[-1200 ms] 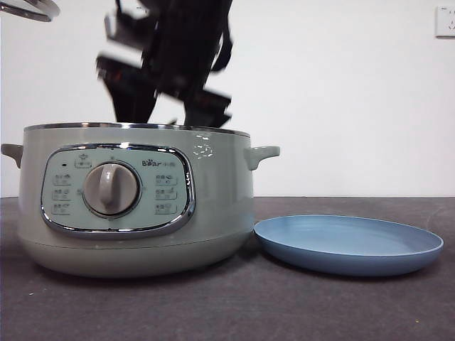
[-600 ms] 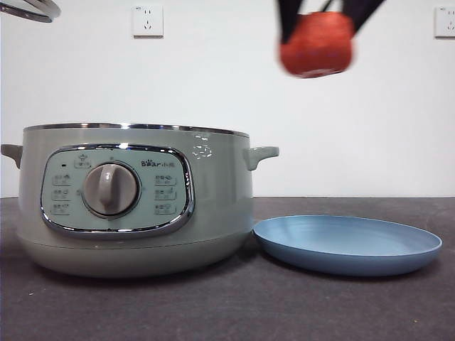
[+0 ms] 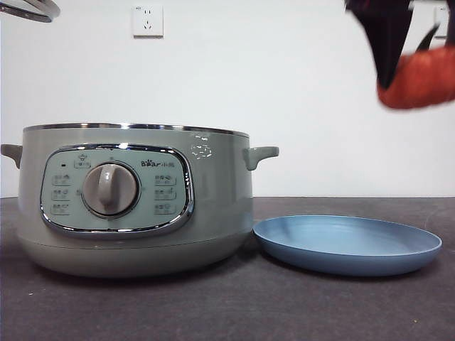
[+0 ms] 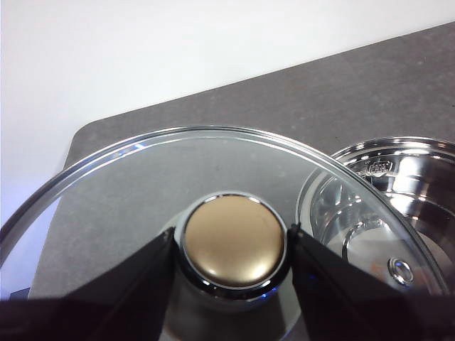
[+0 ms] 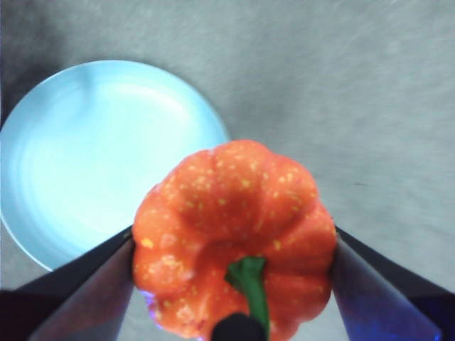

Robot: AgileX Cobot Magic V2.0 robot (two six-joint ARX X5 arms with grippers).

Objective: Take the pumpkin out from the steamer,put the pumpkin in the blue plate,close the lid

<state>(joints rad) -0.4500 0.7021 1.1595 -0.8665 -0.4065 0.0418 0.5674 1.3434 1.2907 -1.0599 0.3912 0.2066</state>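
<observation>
Left hand [image 4: 231, 245] first: we see its two dark jaws clamped on either side of the knob of the lid [image 4: 142, 185], holding the glass lid up in the air. Only a sliver of that lid's chrome rim [image 3: 28, 10] shows at the top left corner of the front view. Through the glass, the left wrist view shows the open steel bowl of the steamer [image 4: 398, 213] below and to one side.

Moving rightward, we find the steamer [image 3: 135, 199] standing uncovered on the dark surface [image 3: 227, 305], its dial and control panel facing us. Just beside it, at its right, lies the blue plate [image 3: 348, 245], its near edge close to the steamer's base.

Farthest right, high in the air, the right hand [image 5: 234, 284] is clamped on the pumpkin [image 5: 234, 227], one jaw pressed to each flank, the green stem pointing toward the wrist camera. In the front view the pumpkin [image 3: 421, 79] hangs well above the plate's right rim, blurred, at the frame's edge.
</observation>
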